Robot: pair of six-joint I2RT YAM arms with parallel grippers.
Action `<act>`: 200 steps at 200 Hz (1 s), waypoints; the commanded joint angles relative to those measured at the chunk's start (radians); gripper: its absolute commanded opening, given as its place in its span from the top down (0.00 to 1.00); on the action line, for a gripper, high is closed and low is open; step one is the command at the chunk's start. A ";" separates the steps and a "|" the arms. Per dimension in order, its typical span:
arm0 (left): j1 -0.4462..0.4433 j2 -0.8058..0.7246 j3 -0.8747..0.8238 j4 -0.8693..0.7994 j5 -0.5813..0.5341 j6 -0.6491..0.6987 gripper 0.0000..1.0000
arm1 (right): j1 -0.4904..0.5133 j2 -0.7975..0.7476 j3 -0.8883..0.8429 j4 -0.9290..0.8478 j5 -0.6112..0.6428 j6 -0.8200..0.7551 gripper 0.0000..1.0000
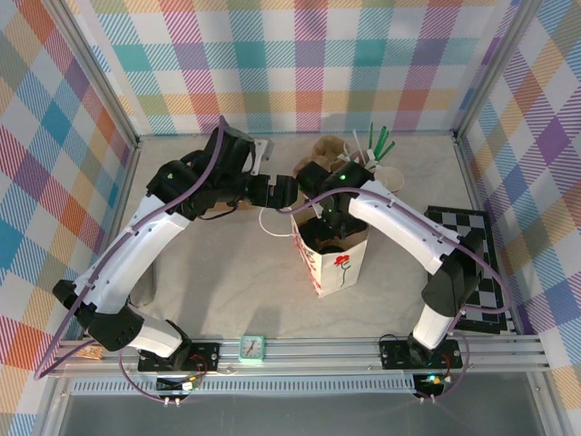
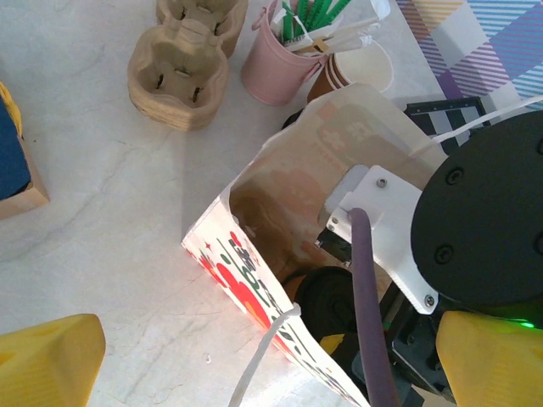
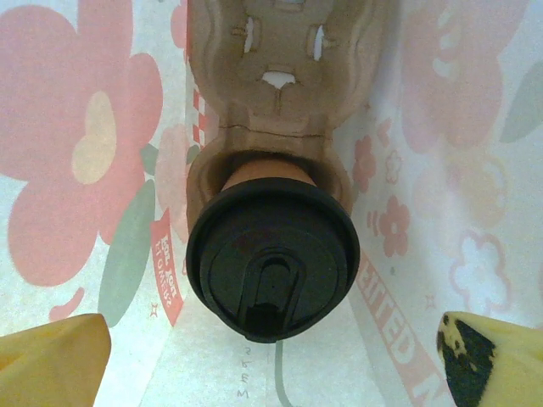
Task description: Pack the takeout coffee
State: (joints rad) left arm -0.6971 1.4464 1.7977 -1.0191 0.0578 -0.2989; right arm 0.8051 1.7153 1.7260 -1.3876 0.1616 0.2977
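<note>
Lab test cell: plaid backdrop walls (image 1: 300, 54), aluminium frame rail (image 1: 363, 350).

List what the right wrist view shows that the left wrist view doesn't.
Right wrist: the lidded coffee sitting in a pulp carrier inside the bag. Left wrist: a pink cup of straws, spare carriers on the table, and the right arm reaching into the bag. Both: the flower-print bag and open yellow fingers at the lower corners.
</note>
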 commanded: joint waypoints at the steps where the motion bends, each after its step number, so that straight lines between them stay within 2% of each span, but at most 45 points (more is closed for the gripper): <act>1: 0.006 -0.023 0.020 -0.027 -0.018 0.001 0.00 | 0.006 -0.043 0.049 -0.037 0.015 -0.002 0.01; 200: 0.005 -0.079 -0.001 -0.004 -0.030 -0.018 0.00 | 0.019 -0.063 0.194 -0.122 0.027 -0.022 0.01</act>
State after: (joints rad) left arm -0.6971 1.3914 1.7977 -0.9901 0.0582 -0.3222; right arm 0.8196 1.7004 1.8717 -1.4879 0.1905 0.2852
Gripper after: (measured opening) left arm 0.999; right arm 0.990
